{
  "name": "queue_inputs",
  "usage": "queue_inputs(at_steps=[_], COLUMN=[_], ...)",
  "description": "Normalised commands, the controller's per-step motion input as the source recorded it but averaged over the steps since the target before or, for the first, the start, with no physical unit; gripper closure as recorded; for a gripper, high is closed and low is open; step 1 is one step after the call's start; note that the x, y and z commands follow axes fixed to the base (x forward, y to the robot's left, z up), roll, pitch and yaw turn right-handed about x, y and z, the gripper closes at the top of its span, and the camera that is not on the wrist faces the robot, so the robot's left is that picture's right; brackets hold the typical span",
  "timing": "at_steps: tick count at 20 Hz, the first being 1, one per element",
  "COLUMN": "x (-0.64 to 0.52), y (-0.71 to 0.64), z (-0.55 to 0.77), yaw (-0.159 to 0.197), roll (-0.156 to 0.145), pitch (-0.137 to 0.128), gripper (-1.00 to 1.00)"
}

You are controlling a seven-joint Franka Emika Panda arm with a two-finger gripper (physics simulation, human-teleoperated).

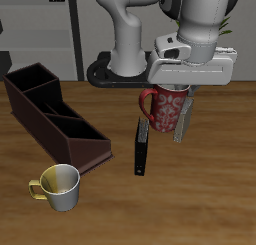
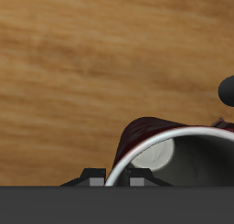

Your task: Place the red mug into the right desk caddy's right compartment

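Note:
My gripper (image 1: 176, 111) is shut on the red mug (image 1: 163, 109), gripping its rim with one finger (image 1: 183, 117) on the outside wall. It holds the mug upright just above the wooden table, handle turned towards the caddy. In the wrist view the mug's rim and grey inside (image 2: 187, 154) show close below the gripper. The right desk caddy (image 1: 55, 117) is a long dark maroon box lying diagonally on the table, apart from the mug. Its squarish end section (image 1: 30, 82) seems to be at the far back end; the slanted dividers are near the front end.
A thin black slab (image 1: 141, 149) stands on the table just below and in front of the held mug. A cream-yellow mug (image 1: 58, 185) stands near the table's front edge, in front of the caddy. The robot's base (image 1: 125, 67) is behind.

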Motion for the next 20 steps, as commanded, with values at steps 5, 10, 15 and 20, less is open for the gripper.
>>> queue_inputs(at_steps=[5,10,15,20], x=[-0.53,-0.42,-0.32,-0.22], y=[-0.25,-0.39,-0.30,-0.22], z=[0.14,0.01,0.03,0.10], yaw=[0.010,-0.005,-0.006,0.007], roll=[0.018,-0.042,-0.041,-0.032], pitch=[-0.007,-0.018,-0.013,-0.041], gripper=[1.00,1.00,1.00,1.00])
